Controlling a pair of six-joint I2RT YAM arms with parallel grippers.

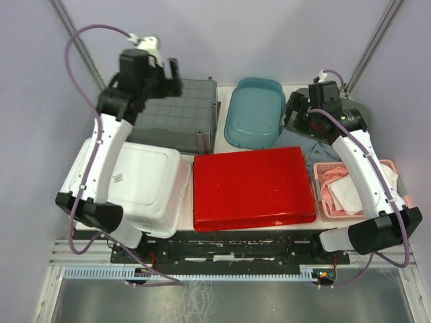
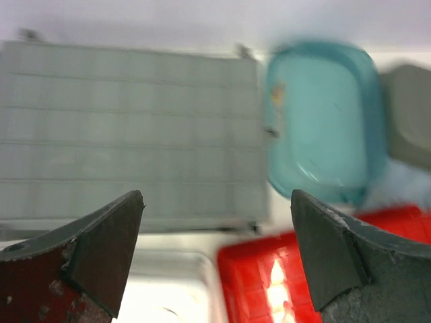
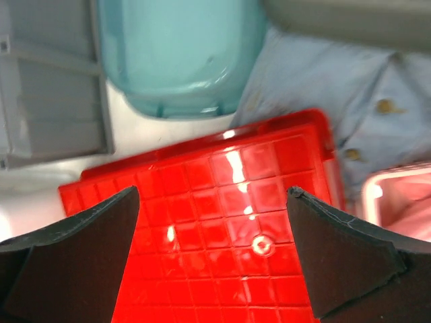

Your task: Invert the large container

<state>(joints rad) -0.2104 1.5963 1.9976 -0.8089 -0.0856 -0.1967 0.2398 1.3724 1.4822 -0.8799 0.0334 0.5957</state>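
A large red container (image 1: 252, 188) lies bottom up in the middle of the table, its gridded underside showing. It also shows in the right wrist view (image 3: 222, 222) and the left wrist view (image 2: 269, 282). A grey container (image 1: 176, 114) lies bottom up at the back left, and a white one (image 1: 138, 185) bottom up at the front left. My left gripper (image 1: 172, 73) is open and empty above the grey container (image 2: 128, 134). My right gripper (image 1: 294, 111) is open and empty, high over the red container's back right corner.
A teal basin (image 1: 254, 111) stands upright at the back centre. A light blue shirt (image 1: 303, 145) lies under the right arm. A pink basket (image 1: 347, 192) with cloths stands at the right. A grey object (image 1: 362, 111) sits at the back right.
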